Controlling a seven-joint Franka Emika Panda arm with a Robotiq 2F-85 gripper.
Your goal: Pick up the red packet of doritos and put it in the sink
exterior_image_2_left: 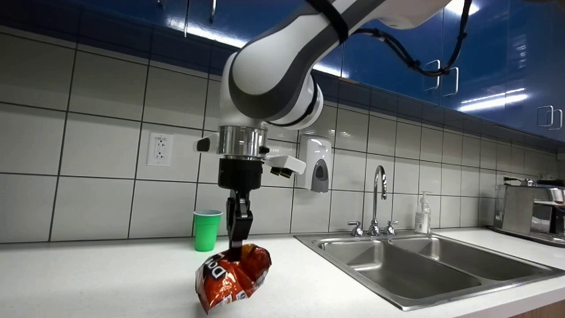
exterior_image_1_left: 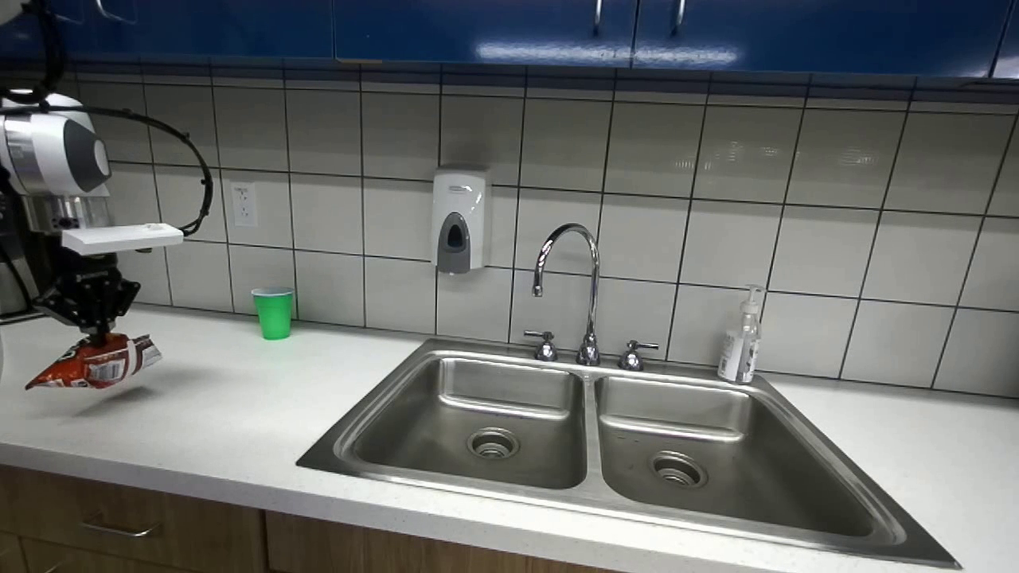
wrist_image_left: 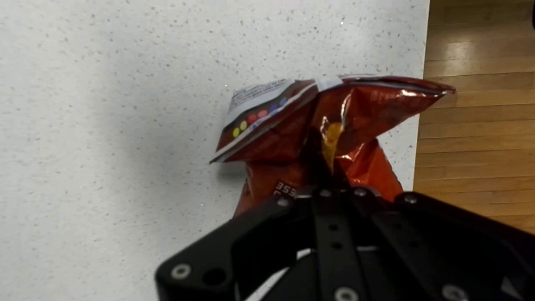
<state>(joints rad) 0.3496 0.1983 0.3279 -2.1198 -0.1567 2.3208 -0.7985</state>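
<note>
The red packet of doritos [exterior_image_1_left: 102,368] is crinkled and pinched in the middle by my gripper [exterior_image_1_left: 97,337]. It also shows in an exterior view [exterior_image_2_left: 234,276], held just above the counter and hanging tilted. In the wrist view the packet [wrist_image_left: 372,109] is folded around the gripper's fingers [wrist_image_left: 328,177], whose tips are hidden in the foil. The steel double-basin sink [exterior_image_1_left: 591,430] lies well to the right of the gripper in both exterior views. Its rim also shows in an exterior view [exterior_image_2_left: 441,296]. Both bowls look empty.
A green cup [exterior_image_1_left: 274,314] stands at the back wall, behind the gripper, also in an exterior view [exterior_image_2_left: 206,232]. A chrome faucet [exterior_image_1_left: 591,306] rises behind the sink. A pump bottle [exterior_image_1_left: 742,338] stands at its back corner. A wall dispenser [exterior_image_1_left: 460,223] hangs above the counter [exterior_image_1_left: 231,398].
</note>
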